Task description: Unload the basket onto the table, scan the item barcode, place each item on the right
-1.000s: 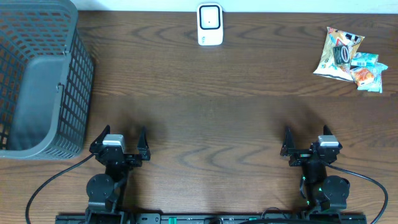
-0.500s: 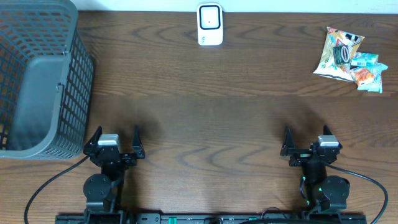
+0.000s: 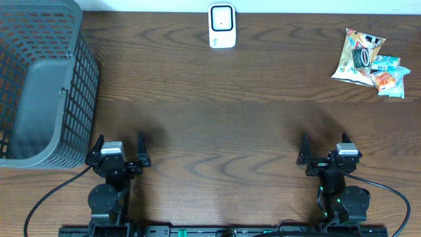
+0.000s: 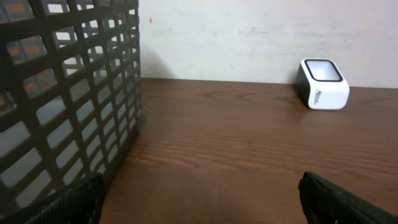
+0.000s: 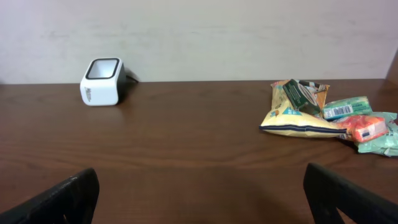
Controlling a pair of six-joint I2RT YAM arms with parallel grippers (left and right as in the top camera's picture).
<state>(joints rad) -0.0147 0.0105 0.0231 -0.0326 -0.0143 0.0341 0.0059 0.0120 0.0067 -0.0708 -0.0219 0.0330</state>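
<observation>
Left gripper (image 3: 120, 147) at 7 o'clock and right gripper (image 3: 327, 153) at 5 are both spread wide open, nothing in either. The snack packets (image 3: 366, 60) are piled at 2 o'clock on the tabletop (image 3: 217, 118), well apart from the white scanner (image 3: 222, 26) at 12. The grey basket (image 3: 41, 85) is over at 10.

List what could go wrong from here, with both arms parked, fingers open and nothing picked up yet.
1. The snack packets lie overlapping in a heap, so the right gripper may pinch two at once or drag neighbours along.
2. The scanner sits well away from the heap; a floppy packet carried there could sag and hide its barcode.
3. The basket stands close beside the left gripper; a swing could clip its wall.
</observation>
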